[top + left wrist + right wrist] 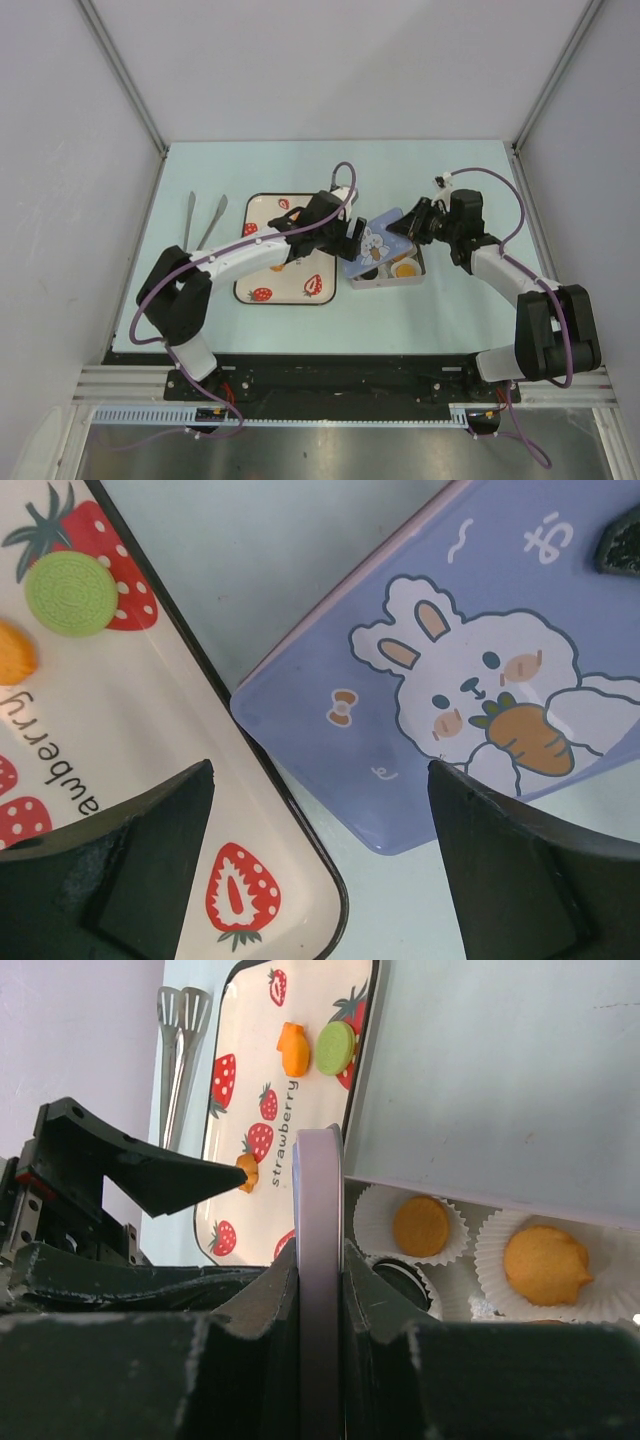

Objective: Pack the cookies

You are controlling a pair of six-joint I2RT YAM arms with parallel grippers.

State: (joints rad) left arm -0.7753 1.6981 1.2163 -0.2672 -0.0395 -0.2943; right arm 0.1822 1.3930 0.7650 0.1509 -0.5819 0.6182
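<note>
Several cookies (420, 1226) sit in the box (385, 285) directly under the tilted lid (500, 600), which the right gripper (318, 1290) pinches edge-on, with the left gripper (318, 775) spread wide alongside.

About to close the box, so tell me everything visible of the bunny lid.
The lid is a flat lavender-blue rectangle with rounded corners, glossy like plastic or tin, printed with a white rabbit holding a carrot. The right gripper is shut on one edge, holding it tilted over the open box, partly covering it. Whether it touches the box cannot be told. The open left gripper hovers by its near corner, apart from it.
</note>
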